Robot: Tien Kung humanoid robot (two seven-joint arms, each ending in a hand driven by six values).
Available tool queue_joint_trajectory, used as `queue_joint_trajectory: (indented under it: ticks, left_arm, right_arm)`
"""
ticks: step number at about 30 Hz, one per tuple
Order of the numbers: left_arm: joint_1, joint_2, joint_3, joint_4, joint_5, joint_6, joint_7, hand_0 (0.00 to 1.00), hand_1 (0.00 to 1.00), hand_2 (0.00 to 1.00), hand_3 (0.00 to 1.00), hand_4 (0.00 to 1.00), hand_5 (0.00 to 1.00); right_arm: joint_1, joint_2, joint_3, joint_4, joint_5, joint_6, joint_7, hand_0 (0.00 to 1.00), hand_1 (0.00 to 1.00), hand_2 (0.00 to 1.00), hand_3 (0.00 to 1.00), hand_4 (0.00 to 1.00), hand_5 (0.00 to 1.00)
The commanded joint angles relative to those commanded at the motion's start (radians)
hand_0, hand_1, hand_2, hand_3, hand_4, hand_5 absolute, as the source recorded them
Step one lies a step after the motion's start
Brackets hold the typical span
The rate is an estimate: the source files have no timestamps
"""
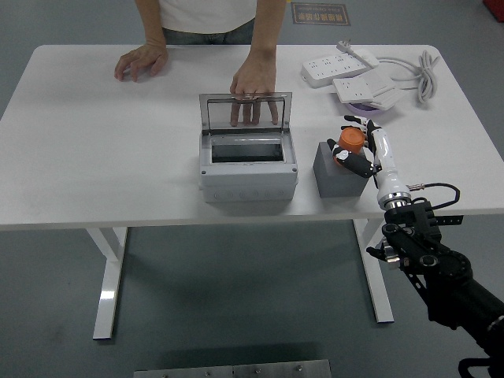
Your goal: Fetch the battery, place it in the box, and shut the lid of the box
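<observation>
Gripping the orange battery [350, 141] w/ right hand [358, 150] over grey block [337, 169]; next, carry toward 9 o'clock into open box [248, 169].

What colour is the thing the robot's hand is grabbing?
Orange, the battery in the right hand; head view shows it.

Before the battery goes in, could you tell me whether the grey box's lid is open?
Open: the clear lid stands upright behind the grey box, held by a person's hand.
</observation>
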Motion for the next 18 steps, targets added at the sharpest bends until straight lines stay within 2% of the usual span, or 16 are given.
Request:
queue_joint_trajectory:
  ticks: [2, 3, 8, 9, 14, 15, 18]
  left_arm:
    - [-0.001, 0.000, -0.001, 0.000, 0.001, 0.000, 0.000, 0.669, 0.743, 0.630, 0.572, 0.559, 0.143]
    - [-0.001, 0.000, -0.001, 0.000, 0.002, 0.000, 0.000, 0.669, 0.743, 0.630, 0.572, 0.561, 0.143]
    - [-0.001, -0.001, -0.002, 0.000, 0.003, 0.000, 0.001, 0.669, 0.743, 0.630, 0.572, 0.561, 0.143]
    - [-0.001, -0.001, -0.002, 0.000, 0.003, 0.000, 0.001, 0.669, 0.743, 0.631, 0.573, 0.563, 0.147]
    - [0.000, -0.001, -0.002, 0.000, 0.003, 0.000, 0.000, 0.669, 0.743, 0.631, 0.573, 0.563, 0.147]
    - [-0.001, -0.001, -0.002, 0.000, 0.003, 0.000, 0.000, 0.669, 0.743, 0.632, 0.574, 0.574, 0.156]
    - [-0.001, -0.001, -0.003, 0.000, 0.003, 0.001, -0.001, 0.669, 0.743, 0.632, 0.574, 0.574, 0.156]
  right_arm:
    - [0.000, 0.000, -0.001, 0.002, 0.000, -0.002, -0.002, 0.600, 0.648, 0.660, 0.700, 0.682, 0.083]
    - [0.000, 0.000, -0.001, 0.003, -0.001, -0.004, -0.003, 0.568, 0.608, 0.604, 0.580, 0.565, 0.036]
    - [0.002, -0.001, -0.007, 0.007, 0.001, -0.008, -0.008, 0.568, 0.608, 0.604, 0.580, 0.565, 0.036]
    - [0.002, -0.001, -0.008, 0.007, 0.002, -0.008, -0.009, 0.536, 0.554, 0.568, 0.538, 0.508, 0.013]
    - [0.003, 0.000, -0.012, 0.005, 0.006, -0.008, -0.010, 0.536, 0.554, 0.568, 0.538, 0.508, 0.013]
    - [0.004, 0.000, -0.013, 0.005, 0.007, -0.008, -0.010, 0.497, 0.507, 0.545, 0.534, 0.493, 0.002]
    - [0.005, 0.000, -0.014, 0.005, 0.007, -0.009, -0.010, 0.497, 0.507, 0.545, 0.534, 0.493, 0.002]
